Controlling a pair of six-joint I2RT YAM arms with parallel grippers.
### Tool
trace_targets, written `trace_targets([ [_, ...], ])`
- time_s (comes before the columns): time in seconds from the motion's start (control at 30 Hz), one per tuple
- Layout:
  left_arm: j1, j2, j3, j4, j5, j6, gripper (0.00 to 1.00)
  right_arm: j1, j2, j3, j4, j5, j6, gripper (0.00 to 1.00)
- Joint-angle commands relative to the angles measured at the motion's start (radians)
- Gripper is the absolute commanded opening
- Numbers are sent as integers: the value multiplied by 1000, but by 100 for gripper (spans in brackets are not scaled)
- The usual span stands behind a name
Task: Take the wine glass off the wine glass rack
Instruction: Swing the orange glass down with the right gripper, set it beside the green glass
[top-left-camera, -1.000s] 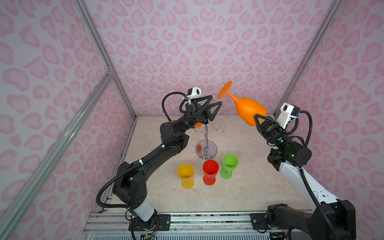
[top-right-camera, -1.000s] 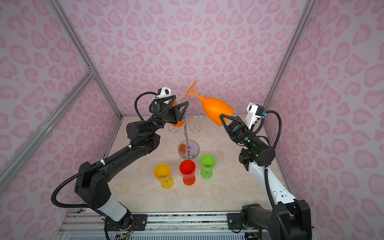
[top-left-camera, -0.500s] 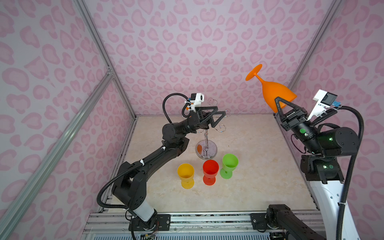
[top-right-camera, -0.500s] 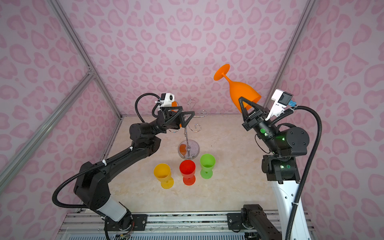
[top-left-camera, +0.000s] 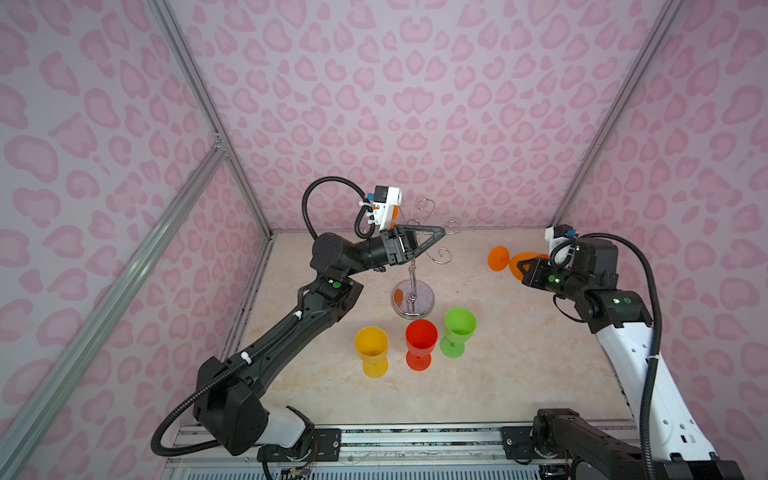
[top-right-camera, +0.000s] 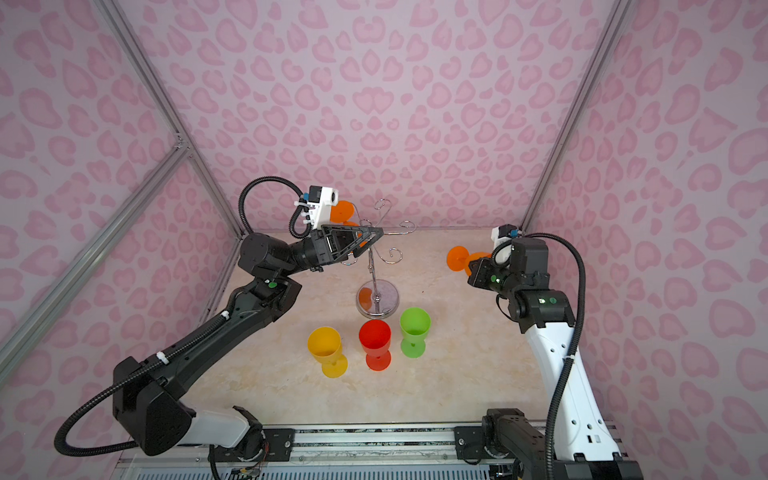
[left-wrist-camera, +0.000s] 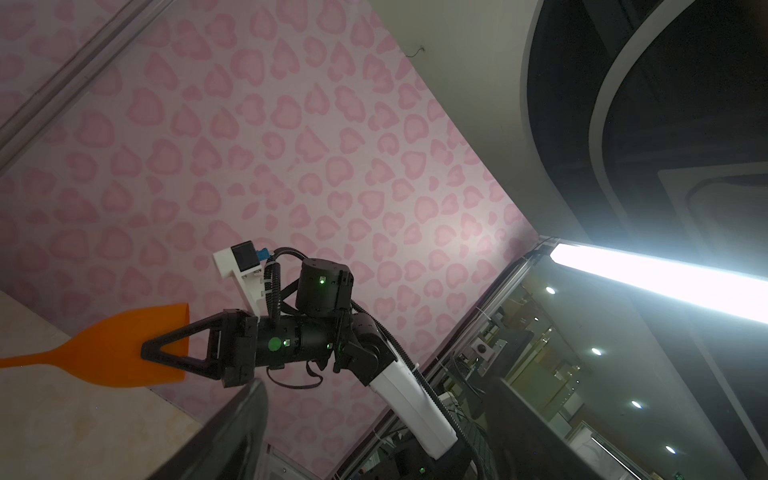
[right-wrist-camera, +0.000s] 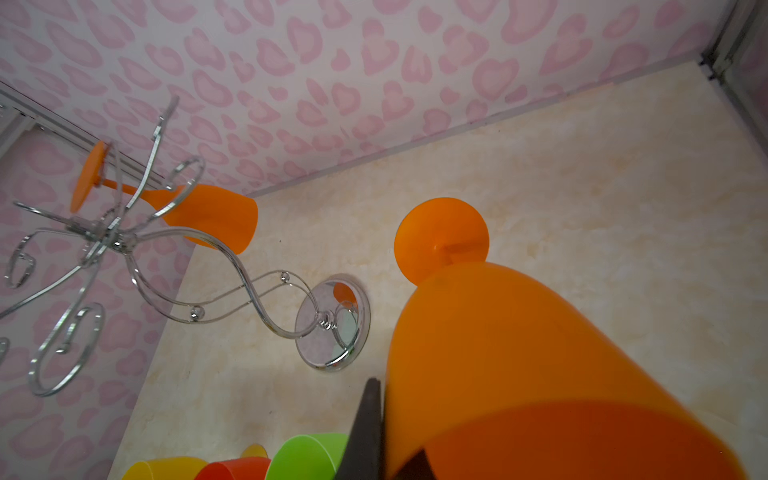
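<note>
Left wrist view: the right gripper (left-wrist-camera: 149, 353) clamps the flared bowl of a smooth orange plastic wine glass (left-wrist-camera: 112, 349). The glass lies sideways, well right of the shiny chrome wire rack (top-left-camera: 412, 276), over bare marbled tabletop (top-left-camera: 519, 353). The left gripper (top-left-camera: 434, 237) gapes empty beside the rack's scrolled arms.

Five wine glasses, I counted: one orange glass (right-wrist-camera: 212, 216), a second orange glass (right-wrist-camera: 519, 353), one yellow glass (top-left-camera: 371, 347), one red glass (top-left-camera: 421, 338) and one green glass (top-left-camera: 460, 326). There was a single wine glass rack (top-left-camera: 424, 299) and two robot arms (top-left-camera: 291, 332) (top-left-camera: 631, 353).
</note>
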Motion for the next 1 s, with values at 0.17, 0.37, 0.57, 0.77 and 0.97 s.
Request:
trace_targets([
  [0.17, 3, -116, 40, -424, -97, 364, 85, 145, 150, -26, -84, 74, -123, 0],
  [0.37, 3, -155, 31, -497, -122, 414, 85, 224, 233, -20, -110, 122, -148, 0],
  [0.57, 3, -166, 24, -510, -123, 425, 86, 287, 319, 29, -157, 172, -180, 0],
  [0.77, 3, -176, 19, -528, -128, 442, 86, 329, 400, 68, -192, 204, -201, 0],
  [0.97, 3, -191, 10, -544, -134, 453, 86, 344, 467, 130, -255, 211, -219, 0],
])
